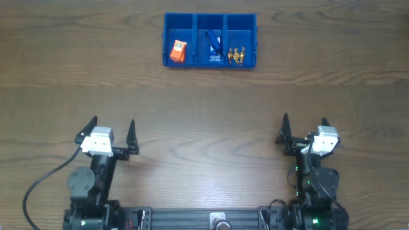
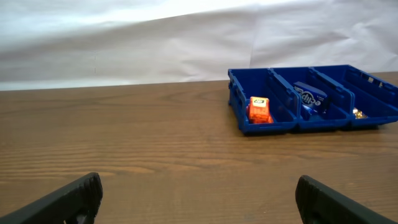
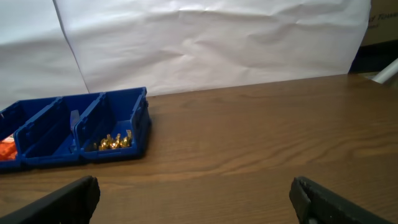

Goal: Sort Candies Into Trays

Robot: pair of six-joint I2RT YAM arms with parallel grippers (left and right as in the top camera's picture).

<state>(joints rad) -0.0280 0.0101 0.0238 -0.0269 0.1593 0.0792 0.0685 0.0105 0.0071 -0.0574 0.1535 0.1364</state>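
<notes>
A blue tray [image 1: 210, 18] with three compartments stands at the far middle of the table. Its left compartment holds an orange candy [image 1: 179, 51], the middle one blue wrapped candies [image 1: 213, 46], the right one small gold candies [image 1: 236, 56]. The tray [image 2: 283, 124] shows in the left wrist view with the orange candy [image 2: 259, 109], and in the right wrist view the tray [image 3: 140, 121] shows the gold candies [image 3: 114, 142]. My left gripper [image 1: 114, 135] is open near the front left, holding nothing. My right gripper [image 1: 304, 132] is open near the front right, also holding nothing.
A brown wooden table [image 1: 204, 108] spreads between the grippers and the tray. White sheeting [image 2: 124, 37] hangs behind the table's far edge. A black cable [image 1: 38, 185] curls by the left arm's base.
</notes>
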